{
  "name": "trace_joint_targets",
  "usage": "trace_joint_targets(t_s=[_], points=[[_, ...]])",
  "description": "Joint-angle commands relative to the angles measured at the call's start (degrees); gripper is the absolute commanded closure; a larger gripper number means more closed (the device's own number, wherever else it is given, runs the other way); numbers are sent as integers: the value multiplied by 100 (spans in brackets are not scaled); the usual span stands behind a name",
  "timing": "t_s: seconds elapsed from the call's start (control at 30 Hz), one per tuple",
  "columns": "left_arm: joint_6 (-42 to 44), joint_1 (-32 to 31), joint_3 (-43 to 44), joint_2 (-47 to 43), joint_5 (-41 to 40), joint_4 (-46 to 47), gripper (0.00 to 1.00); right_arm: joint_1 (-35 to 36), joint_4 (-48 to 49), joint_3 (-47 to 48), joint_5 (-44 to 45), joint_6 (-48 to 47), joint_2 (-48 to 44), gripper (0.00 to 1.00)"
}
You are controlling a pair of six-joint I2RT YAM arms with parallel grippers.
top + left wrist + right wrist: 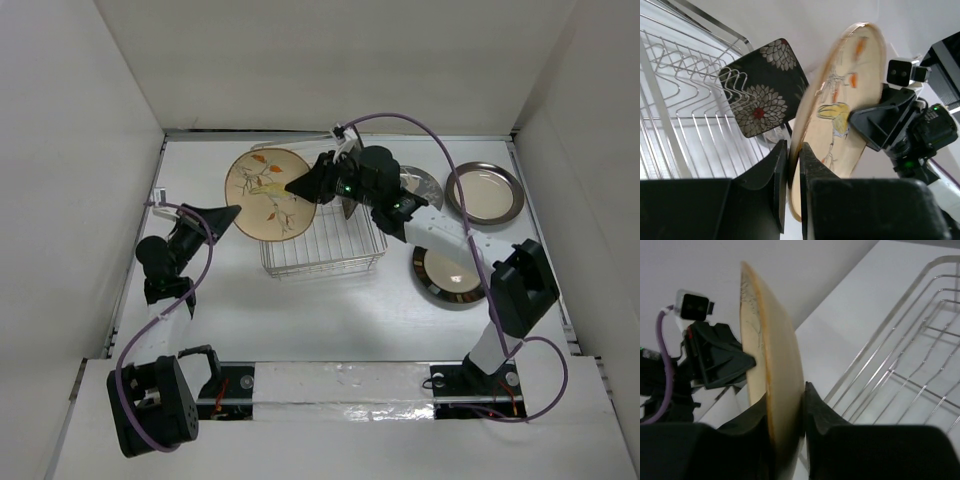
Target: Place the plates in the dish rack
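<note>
Grip is shared: my left gripper (pixel 232 210) and right gripper (pixel 295 186) each pinch an opposite rim of the tan plate (pixel 268 193) – left of centre, over the dish rack's (pixel 320 272) corner – probably to stand it upright for a slot.

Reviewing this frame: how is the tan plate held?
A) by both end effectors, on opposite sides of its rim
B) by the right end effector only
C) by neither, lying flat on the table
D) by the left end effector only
A: the left end effector and the right end effector pinch opposite sides of the rim of the tan plate, and each wrist view shows its own fingers closed on that rim.
</note>
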Motion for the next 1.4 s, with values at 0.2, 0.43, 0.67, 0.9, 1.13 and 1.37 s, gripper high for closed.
trace_joint_targets(t_s=[0.2,0.43,0.67,0.9,1.13,1.37], points=[[-381,-10,126,-167,56,709,49,187,414,-69,877,-66,-478,100],[-493,43,206,-308,-32,575,24,187,-403,272,2528,-855,-1006,100],[-960,43,-31,-132,188,1279,23,135,-1264,1142,4626,-1893,-752,100],[-1478,43,-243,97,320,2211,23,205,-1923,2266,6167,-2914,64,100],[-1681,166,-286,220,426,2589,24,258,-2337,3173,6740,-3591,1013,100],[-1717,166,-304,246,434,2660,24,258,-2381,3604,7109,-3697,1542,100]])
